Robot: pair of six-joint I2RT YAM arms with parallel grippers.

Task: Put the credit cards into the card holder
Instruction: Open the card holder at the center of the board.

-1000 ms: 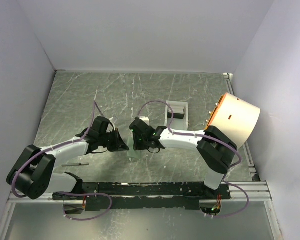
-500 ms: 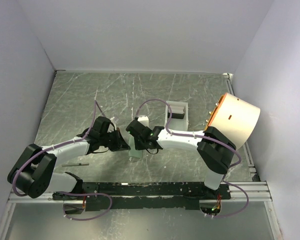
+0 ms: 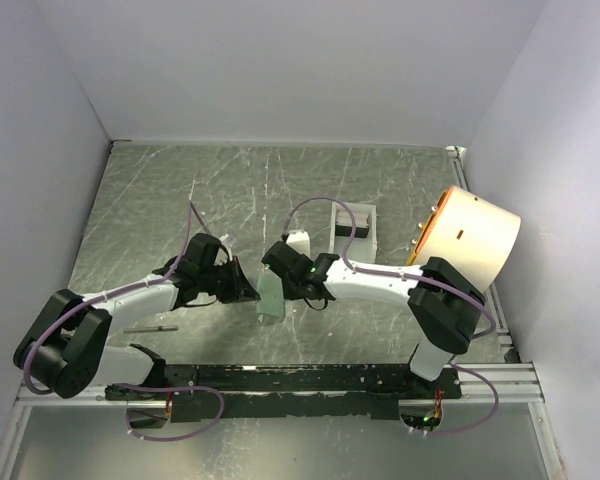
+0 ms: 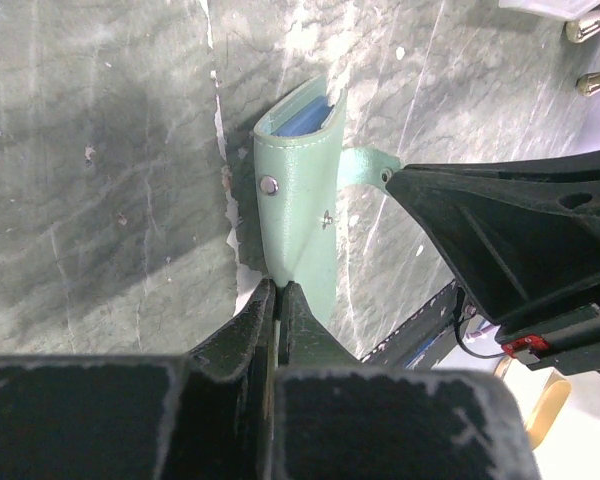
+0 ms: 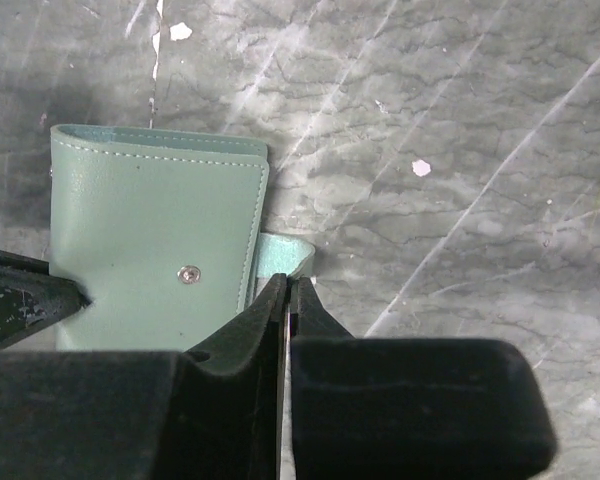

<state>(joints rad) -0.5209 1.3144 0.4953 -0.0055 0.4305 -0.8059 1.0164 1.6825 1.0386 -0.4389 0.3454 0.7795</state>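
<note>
Being held at mid-table, the card holder (image 3: 271, 293) (image 4: 300, 220) (image 5: 150, 250) is clamped from both sides: the left gripper (image 3: 248, 290) (image 4: 278, 285) is closed on one edge, the right gripper (image 3: 283, 285) (image 5: 288, 280) on the strap tab. Farther back, a white tray (image 3: 353, 207) is seen.

A grey-green marbled bench (image 3: 160, 200), scratched all over with pale lines, filled the space between plain white walls (image 3: 280, 70). The right wrist view showed a few white flecks (image 5: 181, 31) on it. A white rectangular tray (image 3: 371, 225) lay right of centre. Near it, at the right edge, a large cream drum (image 3: 475, 240) with an orange rim rested tilted. A black rail (image 3: 300, 378) ran along the near edge.
</note>
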